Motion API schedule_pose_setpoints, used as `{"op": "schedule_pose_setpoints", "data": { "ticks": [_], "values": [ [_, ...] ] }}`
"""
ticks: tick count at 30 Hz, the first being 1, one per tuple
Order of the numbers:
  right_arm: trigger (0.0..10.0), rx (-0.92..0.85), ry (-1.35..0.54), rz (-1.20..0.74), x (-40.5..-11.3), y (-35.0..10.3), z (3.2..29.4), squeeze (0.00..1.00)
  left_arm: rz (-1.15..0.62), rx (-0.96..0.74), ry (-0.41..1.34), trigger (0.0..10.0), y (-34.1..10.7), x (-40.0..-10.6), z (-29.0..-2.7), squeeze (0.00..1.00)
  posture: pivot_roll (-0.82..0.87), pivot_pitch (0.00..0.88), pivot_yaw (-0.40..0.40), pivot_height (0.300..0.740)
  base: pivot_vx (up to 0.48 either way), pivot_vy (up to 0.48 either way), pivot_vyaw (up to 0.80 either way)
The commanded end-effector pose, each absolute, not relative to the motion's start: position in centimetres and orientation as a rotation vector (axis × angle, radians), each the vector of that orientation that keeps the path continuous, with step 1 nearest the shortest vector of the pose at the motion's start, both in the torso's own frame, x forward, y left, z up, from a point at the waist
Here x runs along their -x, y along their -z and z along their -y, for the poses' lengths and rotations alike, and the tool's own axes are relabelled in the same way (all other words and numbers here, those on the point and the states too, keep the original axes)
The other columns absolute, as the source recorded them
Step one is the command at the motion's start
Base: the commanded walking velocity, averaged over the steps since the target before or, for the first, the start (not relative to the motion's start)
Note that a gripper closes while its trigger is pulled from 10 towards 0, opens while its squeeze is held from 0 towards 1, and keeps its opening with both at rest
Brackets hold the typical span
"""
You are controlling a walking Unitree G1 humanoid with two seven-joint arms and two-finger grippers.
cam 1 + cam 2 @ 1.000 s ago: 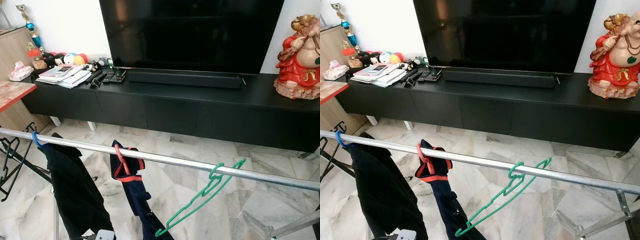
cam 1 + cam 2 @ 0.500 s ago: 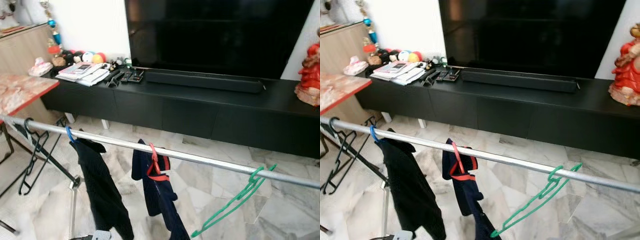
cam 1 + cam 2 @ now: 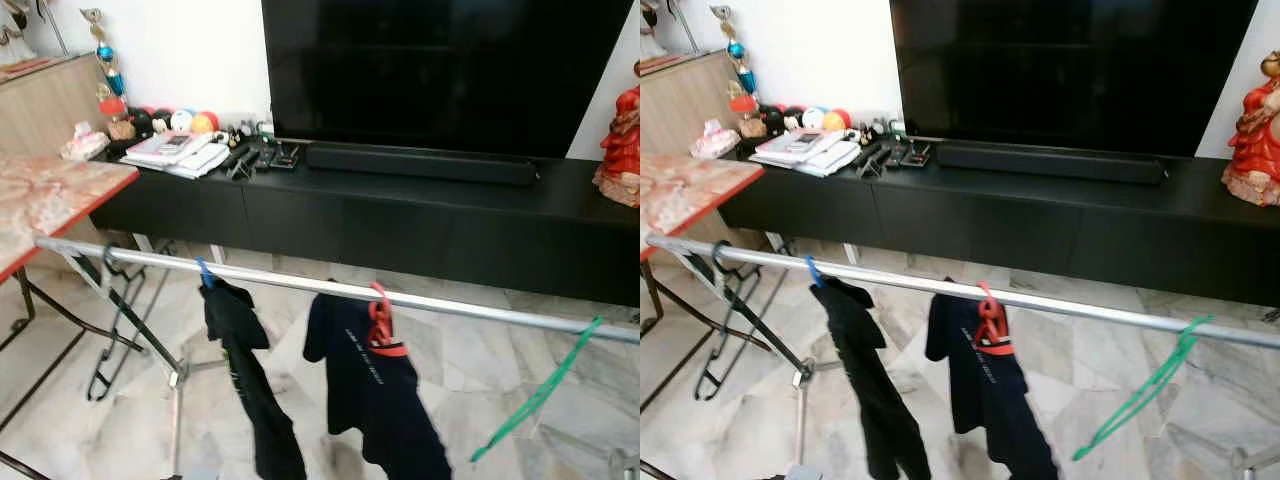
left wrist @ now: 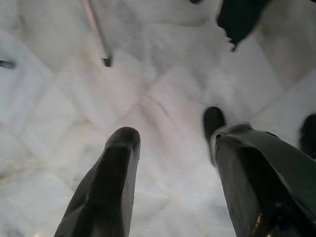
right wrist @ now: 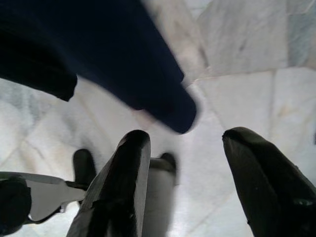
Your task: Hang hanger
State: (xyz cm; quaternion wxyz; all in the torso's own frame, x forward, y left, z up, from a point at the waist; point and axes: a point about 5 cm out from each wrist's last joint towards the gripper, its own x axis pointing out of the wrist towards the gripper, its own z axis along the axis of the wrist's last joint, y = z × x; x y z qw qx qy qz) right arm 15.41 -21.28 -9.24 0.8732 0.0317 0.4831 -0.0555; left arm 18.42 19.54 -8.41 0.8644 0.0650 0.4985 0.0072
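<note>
Left eye view: green hanger (image 3: 540,390) on rail (image 3: 300,285), hook in view | left pincer (image 4: 173,148), right pincer (image 5: 190,143) released

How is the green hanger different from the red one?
The green hanger is bare, while the red hanger carries a dark shirt. The green one hangs tilted, slanting down and to the left; the red one sits straighter under its shirt. The green sits nearer the rail's right end. Both hang on the same metal rail.

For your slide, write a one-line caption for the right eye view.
Two dark shirts and a bare green hanger hang on a rail before a TV bench.
</note>
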Motion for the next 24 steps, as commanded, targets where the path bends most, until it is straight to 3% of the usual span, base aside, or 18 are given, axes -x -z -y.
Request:
{"op": "schedule_pose_setpoints", "data": {
  "ticks": [1,8,16,24],
  "values": [
    [10.0,-0.059,0.138,-1.033,-14.7,9.4,21.9,0.0,-1.044,-0.133,0.004,10.0,8.4,-18.5,-19.0,0.0,-0.05,0.0,0.039,0.74,0.0,0.428,0.0],
    [10.0,-0.062,0.144,-1.042,-14.0,9.5,22.4,0.0,-1.042,-0.133,0.006,10.0,8.4,-18.5,-19.2,0.0,-0.05,0.0,0.04,0.74,0.0,0.406,0.0],
    [10.0,-0.061,0.151,-1.048,-12.9,9.6,23.7,0.0,-1.038,-0.152,0.03,10.0,8.4,-18.5,-19.2,0.0,-0.05,0.0,0.044,0.74,0.0,0.0,0.0],
    [10.0,-0.055,0.123,-0.993,-13.7,9.3,23.0,0.0,-1.044,-0.162,0.04,10.0,8.6,-18.1,-19.3,0.0,-0.07,0.0,0.047,0.74,0.0,0.0,0.0]
  ]
}}
